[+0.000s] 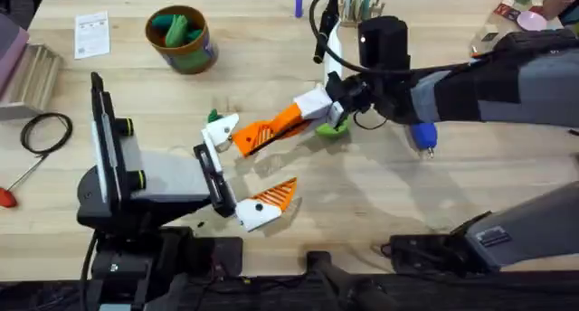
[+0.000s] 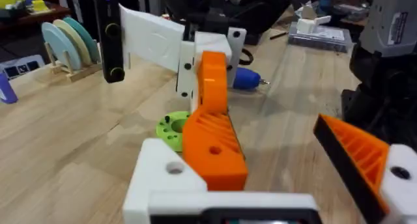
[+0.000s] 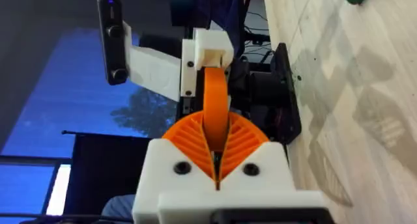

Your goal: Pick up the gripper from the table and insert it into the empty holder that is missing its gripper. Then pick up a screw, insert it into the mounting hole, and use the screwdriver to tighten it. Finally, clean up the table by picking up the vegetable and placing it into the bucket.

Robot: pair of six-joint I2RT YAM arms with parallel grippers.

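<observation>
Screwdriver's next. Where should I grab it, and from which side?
Take the screwdriver across its blue cylindrical body, coming down from above. It appears to lie flat on the table with its short metal tip toward the near edge, so the round sides are the ones open to the fingers.

The counter (image 1: 380,193) is pale wood with a fine grain. The bucket (image 1: 185,42) has an orange-brown rim and a green-blue printed side, with green items inside. The screwdriver (image 1: 422,135) is blue. The loose gripper (image 1: 271,128) is orange with a ribbed face; the holder (image 1: 220,128) is white. The left gripper (image 1: 242,175) is white with an orange ribbed pad. A bright-green disc (image 2: 171,127) shows dark holes.
</observation>
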